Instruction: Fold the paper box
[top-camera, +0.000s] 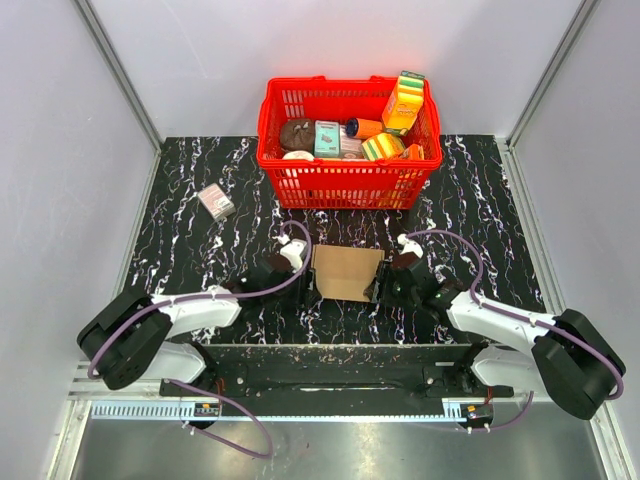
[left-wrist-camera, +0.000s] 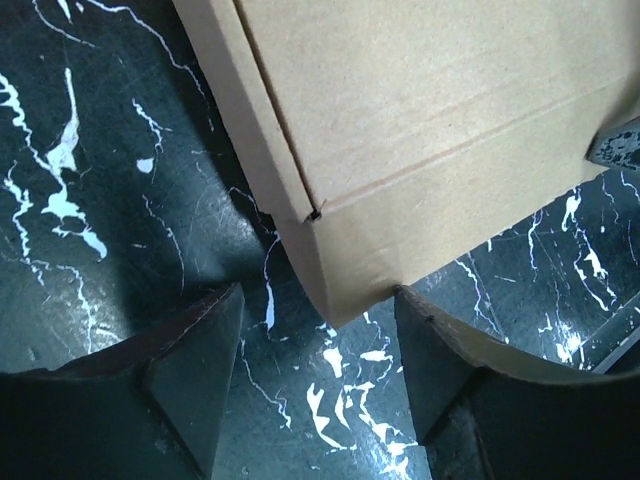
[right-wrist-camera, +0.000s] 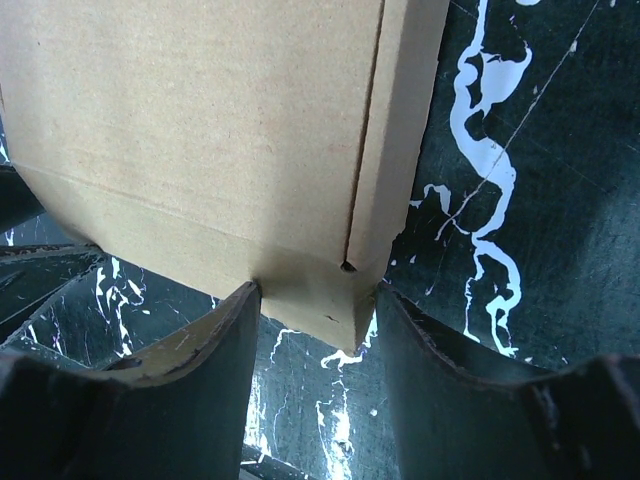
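The paper box (top-camera: 345, 273), flat brown cardboard with creases and a slit at each near corner, lies on the black marble table between both grippers. My left gripper (top-camera: 306, 284) stands at its left side. In the left wrist view the jaws (left-wrist-camera: 318, 292) are open. One corner of the box (left-wrist-camera: 400, 120) pokes in between them and touches only the right fingertip (left-wrist-camera: 410, 300). My right gripper (top-camera: 384, 286) is at the box's right side. In the right wrist view its jaws (right-wrist-camera: 318, 288) press on both sides of a folded corner flap of the box (right-wrist-camera: 200, 120).
A red basket (top-camera: 348, 185) full of colourful packages stands just behind the box. A small pinkish-grey box (top-camera: 216, 202) lies at the back left. Grey walls close in the table on the left, right and back.
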